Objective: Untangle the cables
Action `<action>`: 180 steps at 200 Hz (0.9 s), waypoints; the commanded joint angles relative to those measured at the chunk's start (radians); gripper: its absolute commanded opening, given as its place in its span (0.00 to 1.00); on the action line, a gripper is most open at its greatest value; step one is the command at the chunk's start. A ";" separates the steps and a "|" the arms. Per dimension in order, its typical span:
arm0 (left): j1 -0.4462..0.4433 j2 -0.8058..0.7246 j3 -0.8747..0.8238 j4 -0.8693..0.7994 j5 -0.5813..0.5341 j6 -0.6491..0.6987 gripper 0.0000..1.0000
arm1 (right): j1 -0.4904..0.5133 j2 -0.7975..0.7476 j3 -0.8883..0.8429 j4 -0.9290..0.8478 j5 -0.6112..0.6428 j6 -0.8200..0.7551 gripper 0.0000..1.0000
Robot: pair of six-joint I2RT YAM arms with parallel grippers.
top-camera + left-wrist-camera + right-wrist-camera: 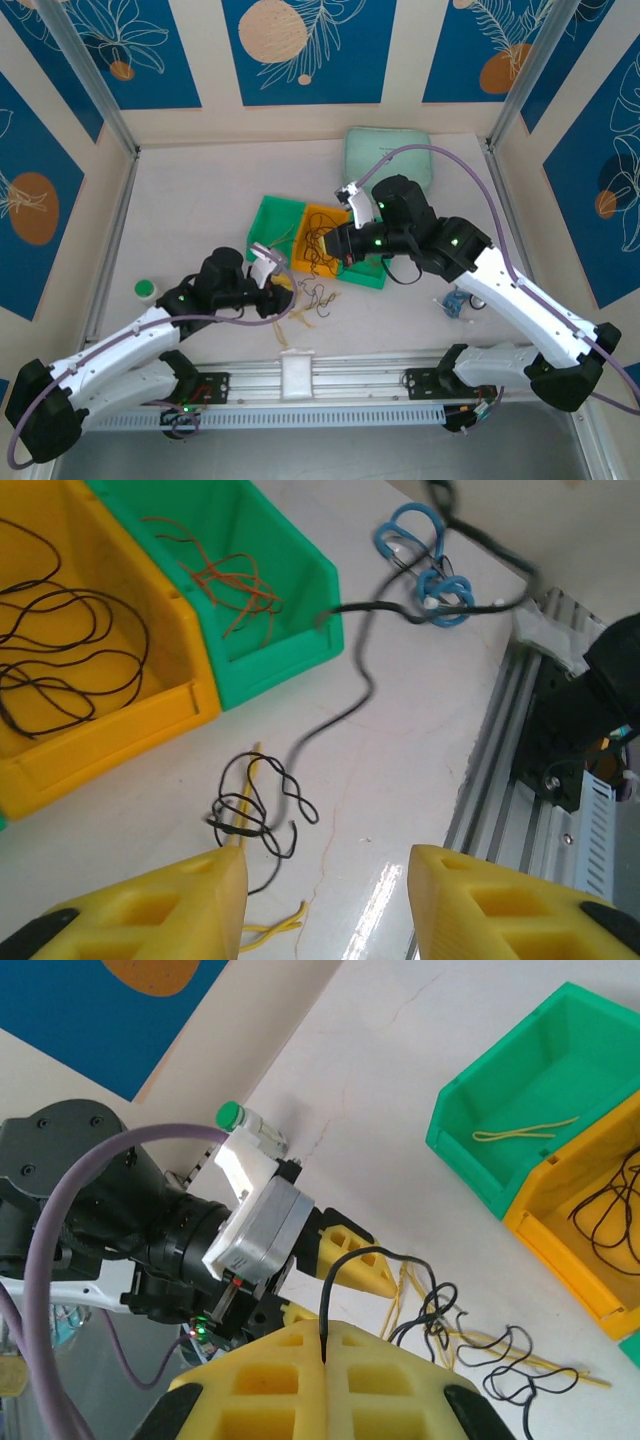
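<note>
- Black and yellow thin wiry cables (315, 300) lie knotted on the pale table (200, 200) in the top view. They are just in front of three bins set in a row: a far green plastic bin (272, 218), a yellow plastic bin (318, 240) and a near green plastic bin (365, 272). The left pincer (282, 282) sits just beside the knot. The right pincer (340, 248) hangs over the bins, and I cannot tell from here how its jaws stand.
- From the left wrist, the left pincer (325, 900) has its jaws partly open and holds nothing, low over the knot of cables (250, 810). One black strand (340, 710) climbs out of the knot and runs, blurred, toward the upper right. Sorted black loops lie in the yellow plastic bin (110, 750), and red-orange ones in the near green plastic bin (290, 650).
- From the right wrist, the right pincer (325, 1345) has its jaws together, clamped on the black strand (327, 1290), which comes out between the pads. Beyond it lies the rest of the knot (470, 1350), next to the left pincer (340, 1255). A single yellow cable rests in the far green plastic bin (470, 1160).
- The step in hand looks like drawing one black cable free of the knot, with several already sorted by colour. The next move probably calls for a slow pull up and away. The left pincer may need to close on the remaining loops to pin them, or the whole knot could be dragged along. The freed strand then seems bound for the yellow bin.
</note>
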 commanded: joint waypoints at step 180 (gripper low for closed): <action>-0.033 0.211 0.072 0.101 -0.154 0.224 0.40 | -0.025 0.049 0.005 0.025 -0.151 0.032 0.00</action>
